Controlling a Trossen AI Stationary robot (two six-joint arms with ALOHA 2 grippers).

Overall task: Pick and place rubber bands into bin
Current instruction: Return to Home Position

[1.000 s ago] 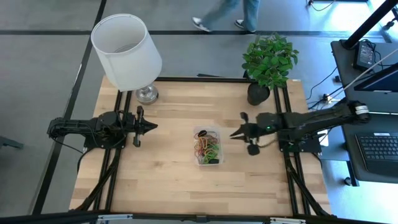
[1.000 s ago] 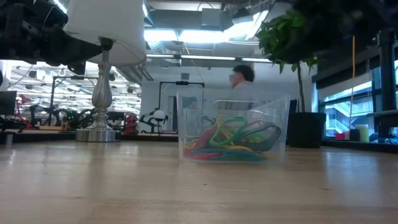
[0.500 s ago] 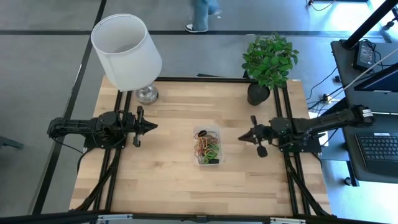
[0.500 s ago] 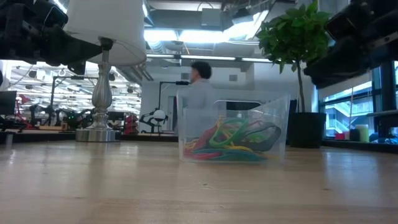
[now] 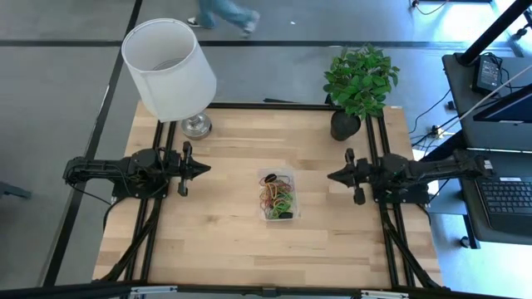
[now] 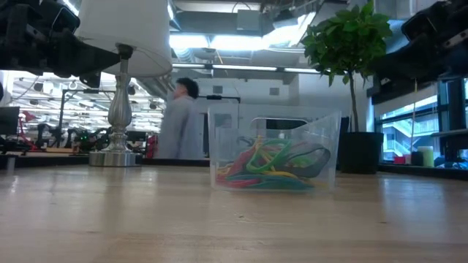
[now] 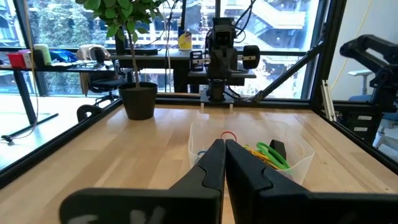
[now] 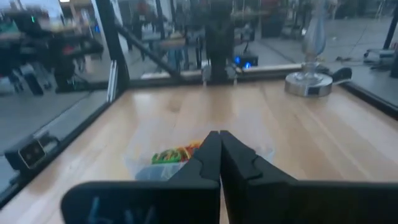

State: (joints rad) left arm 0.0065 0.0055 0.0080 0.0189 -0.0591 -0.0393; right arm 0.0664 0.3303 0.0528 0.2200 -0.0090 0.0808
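Dark left tool (image 5: 206, 169), right tool (image 5: 329, 176), both closed, empty, clear bin (image 5: 278, 171) between

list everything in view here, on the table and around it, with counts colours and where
table: one, light wood, black frame rails, under both arms
bin: one, clear plastic, table centre
rubber bands: many; red, green, yellow, orange; piled inside the bin
lamp: one, white shade on silver base, back left corner of the table
potted plant: one, green leaves in a black pot, back right corner
person: one, on the floor beyond the table
keyboard: one, black, on the desk right of the table
left gripper: one, black, shut, left of the bin, apart from it
right gripper: one, black, shut, right of the bin, apart from it
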